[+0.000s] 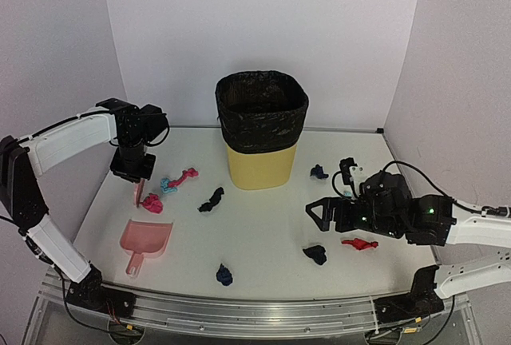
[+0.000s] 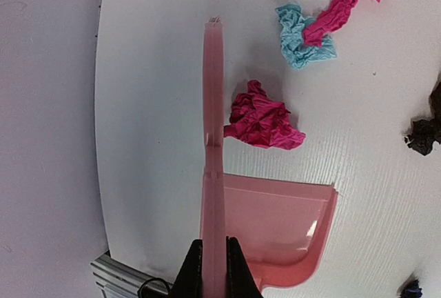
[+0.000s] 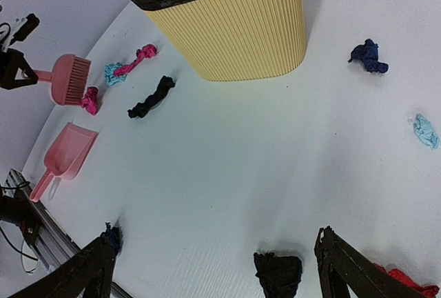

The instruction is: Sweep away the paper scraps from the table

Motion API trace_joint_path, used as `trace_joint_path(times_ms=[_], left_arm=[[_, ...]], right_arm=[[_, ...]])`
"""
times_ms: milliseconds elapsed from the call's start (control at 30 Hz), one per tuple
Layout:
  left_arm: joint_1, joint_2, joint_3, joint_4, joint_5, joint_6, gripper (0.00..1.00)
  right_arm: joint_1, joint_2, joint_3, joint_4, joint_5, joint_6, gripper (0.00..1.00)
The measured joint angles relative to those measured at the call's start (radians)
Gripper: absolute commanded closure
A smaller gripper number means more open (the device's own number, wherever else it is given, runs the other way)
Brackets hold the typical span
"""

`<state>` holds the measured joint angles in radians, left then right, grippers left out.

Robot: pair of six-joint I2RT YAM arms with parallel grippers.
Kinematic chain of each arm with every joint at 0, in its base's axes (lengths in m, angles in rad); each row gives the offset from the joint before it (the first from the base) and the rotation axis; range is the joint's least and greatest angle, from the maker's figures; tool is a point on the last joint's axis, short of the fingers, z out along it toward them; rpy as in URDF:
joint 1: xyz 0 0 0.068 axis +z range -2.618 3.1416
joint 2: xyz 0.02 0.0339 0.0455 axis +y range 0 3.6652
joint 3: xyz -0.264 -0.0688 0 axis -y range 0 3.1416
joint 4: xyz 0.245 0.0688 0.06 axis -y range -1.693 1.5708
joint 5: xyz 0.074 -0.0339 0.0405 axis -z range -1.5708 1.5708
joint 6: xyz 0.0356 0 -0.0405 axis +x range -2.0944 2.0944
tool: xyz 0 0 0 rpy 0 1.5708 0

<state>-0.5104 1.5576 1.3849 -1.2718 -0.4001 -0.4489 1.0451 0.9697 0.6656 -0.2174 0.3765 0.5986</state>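
Observation:
My left gripper (image 2: 214, 270) is shut on the handle of the pink brush (image 2: 213, 139), held upright at the table's (image 1: 263, 233) left side, bristles by a pink paper scrap (image 2: 262, 120). A light blue scrap (image 2: 301, 36), a twisted pink one (image 2: 348, 1) and a black one (image 1: 211, 200) lie just beyond. My right gripper (image 1: 323, 205) hangs open over the right side, holding nothing; a black scrap (image 3: 278, 272) lies between its fingers, below them. Navy scraps (image 1: 224, 275) (image 1: 318, 172) and a red one (image 1: 360, 243) lie scattered.
The pink dustpan (image 1: 146, 241) lies flat near the front left, close under the brush. A yellow bin (image 1: 261, 133) with a black liner stands at the back centre. White walls close three sides, and a metal rail (image 1: 239, 305) runs along the front edge.

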Motion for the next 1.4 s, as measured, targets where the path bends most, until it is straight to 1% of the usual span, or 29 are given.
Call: trace_joint_path(times_ms=[300,500,733,967,1033,1100,1233,1300,1400], left_arm=[[-0.024,0.036,-0.007,0.044,0.123,0.086,1.0],[-0.11,0.036,-0.006,0.099,0.204,0.137,1.0],[-0.185,0.036,0.01,0.141,0.29,0.183,1.0],[-0.246,0.03,0.067,0.126,0.316,0.199,1.0],[-0.249,0.017,0.094,0.116,0.3,0.201,1.0],[-0.248,-0.007,0.126,0.108,0.253,0.21,1.0],[-0.248,-0.064,0.153,0.114,0.1,0.249,1.0],[-0.246,-0.08,0.144,0.13,0.008,0.299,1.0],[-0.204,-0.087,0.088,0.227,-0.045,0.444,1.0]], right_arm=[[0.0,-0.04,-0.027,-0.011,0.02,0.004,0.02],[0.0,-0.04,-0.027,-0.011,0.02,0.007,0.02],[0.0,-0.044,-0.036,-0.011,0.02,0.029,0.02],[0.0,-0.064,-0.063,-0.016,0.028,0.051,0.02],[0.0,-0.065,-0.063,-0.016,0.034,0.053,0.02],[0.0,-0.065,-0.063,-0.016,0.04,0.05,0.02],[0.0,-0.057,-0.058,-0.017,0.051,0.03,0.02],[0.0,-0.043,-0.046,-0.017,0.059,0.015,0.02],[0.0,-0.003,-0.008,-0.018,0.065,-0.011,0.02]])
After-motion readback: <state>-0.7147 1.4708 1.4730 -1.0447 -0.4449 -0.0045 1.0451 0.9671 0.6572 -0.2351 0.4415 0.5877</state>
